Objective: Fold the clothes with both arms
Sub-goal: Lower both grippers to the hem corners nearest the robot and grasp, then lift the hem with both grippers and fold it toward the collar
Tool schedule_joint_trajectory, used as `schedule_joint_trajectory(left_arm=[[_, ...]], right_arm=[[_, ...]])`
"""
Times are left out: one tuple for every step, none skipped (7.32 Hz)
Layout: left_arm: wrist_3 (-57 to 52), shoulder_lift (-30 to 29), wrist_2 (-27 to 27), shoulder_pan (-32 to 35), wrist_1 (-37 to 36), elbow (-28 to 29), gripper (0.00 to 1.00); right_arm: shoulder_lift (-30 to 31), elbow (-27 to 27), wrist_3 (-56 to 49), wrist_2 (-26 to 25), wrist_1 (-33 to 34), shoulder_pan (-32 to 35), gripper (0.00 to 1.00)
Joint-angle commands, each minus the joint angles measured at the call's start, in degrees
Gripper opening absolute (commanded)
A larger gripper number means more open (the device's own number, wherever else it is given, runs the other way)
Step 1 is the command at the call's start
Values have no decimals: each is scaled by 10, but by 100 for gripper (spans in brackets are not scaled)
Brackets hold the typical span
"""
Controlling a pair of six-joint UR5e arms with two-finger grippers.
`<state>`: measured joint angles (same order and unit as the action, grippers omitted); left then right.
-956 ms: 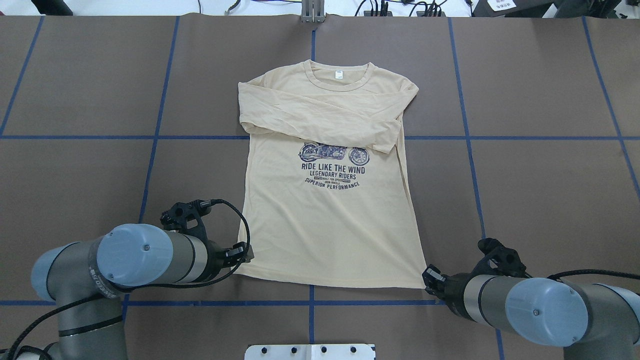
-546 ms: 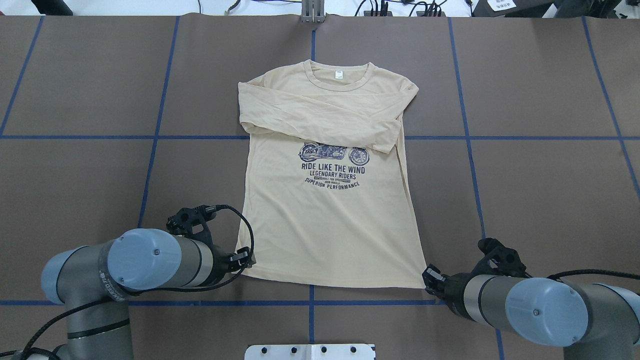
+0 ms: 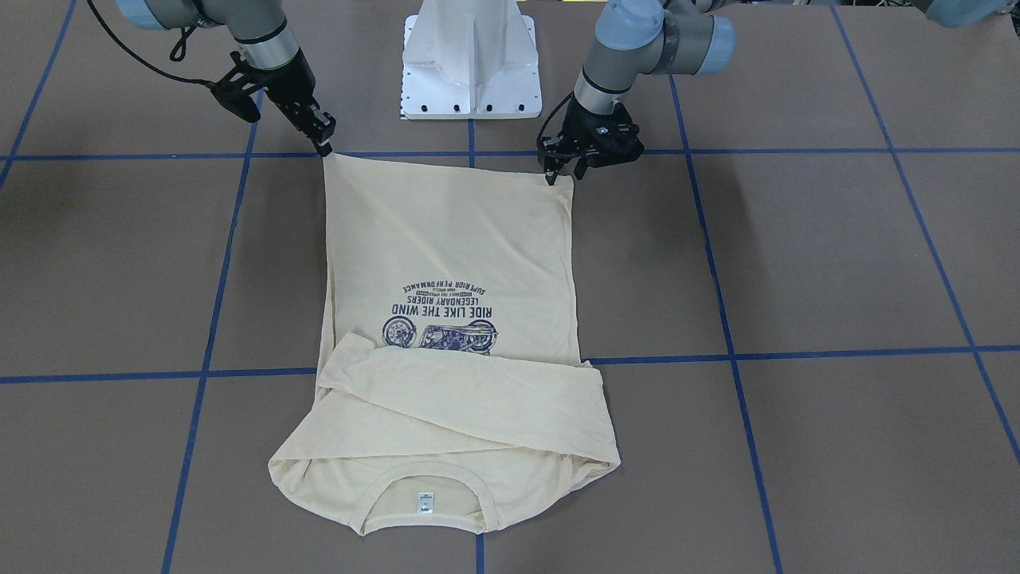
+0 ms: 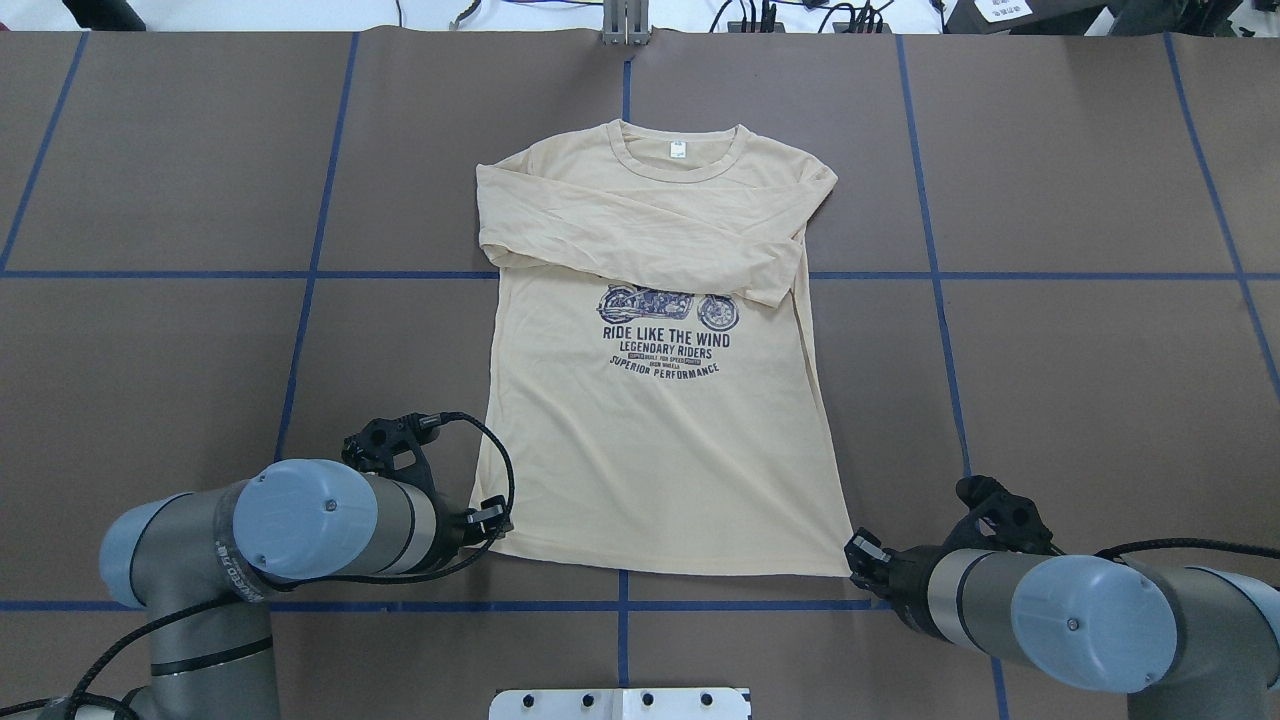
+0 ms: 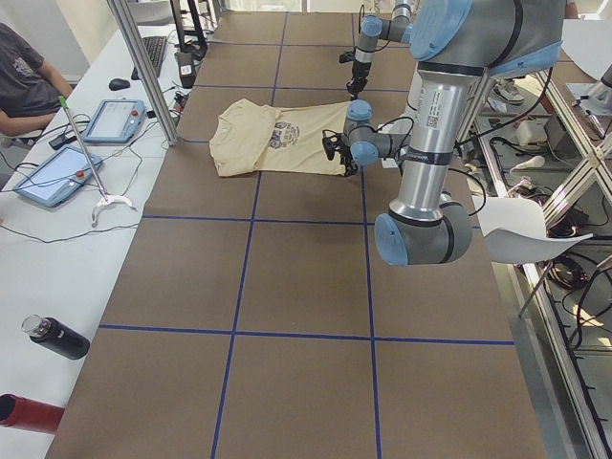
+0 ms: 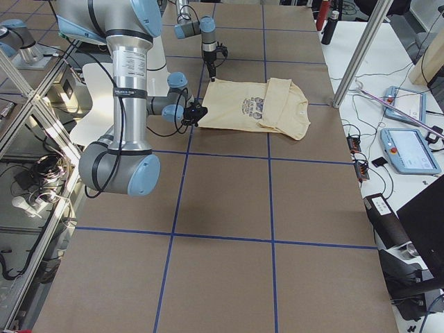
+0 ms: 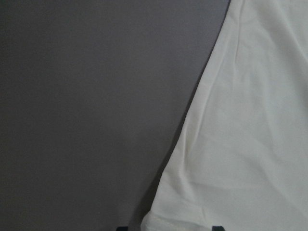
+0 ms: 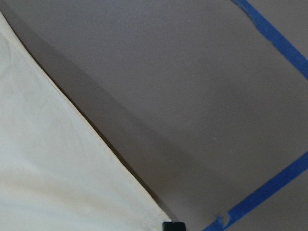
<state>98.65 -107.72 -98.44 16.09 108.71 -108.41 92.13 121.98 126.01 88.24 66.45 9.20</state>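
— Watching from beside the bench point(image 4: 1100, 380): where is the T-shirt point(image 4: 650, 450)?

— Flat, print up, sleeves point(image 4: 640, 235) crossed over the chest. One hem corner lies between the parted fingers of the left gripper point(image 3: 564, 174). The other corner touches the tip of the right gripper point(image 3: 323, 145). That one is clamped.

— What could spoil it?

— Thin fabric. A pinch catching one layer, or an uneven lift, would likely skew the fold and drag the sleeves loose.

I see thin, matt cream cloth in the T-shirt point(image 4: 650, 450), a matt brown paper-like table cover point(image 4: 1080, 380), smooth grey metal tubing on left arm point(image 4: 185, 560) and right arm point(image 4: 965, 600).
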Motion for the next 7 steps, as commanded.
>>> schedule_joint_trajectory(left_arm=[[1, 0, 0, 0, 0, 3, 19], [1, 0, 0, 0, -1, 2, 0], [1, 0, 0, 2, -1, -2, 0], [1, 8, -3, 6, -3, -22, 0], [3, 32, -4, 7, -7, -60, 0], [11, 58, -4, 3, -8, -89, 0], [27, 69, -6, 0, -17, -114, 0]], right_arm=[[0, 0, 0, 0, 0, -1, 0], [0, 0, 0, 0, 0, -1, 0], [0, 1, 0, 0, 0, 0, 0], [1, 1, -1, 0, 0, 0, 0], [1, 3, 0, 0, 0, 0, 0], [5, 13, 0, 1, 0, 0, 0], [24, 41, 0, 24, 1, 0, 0]])
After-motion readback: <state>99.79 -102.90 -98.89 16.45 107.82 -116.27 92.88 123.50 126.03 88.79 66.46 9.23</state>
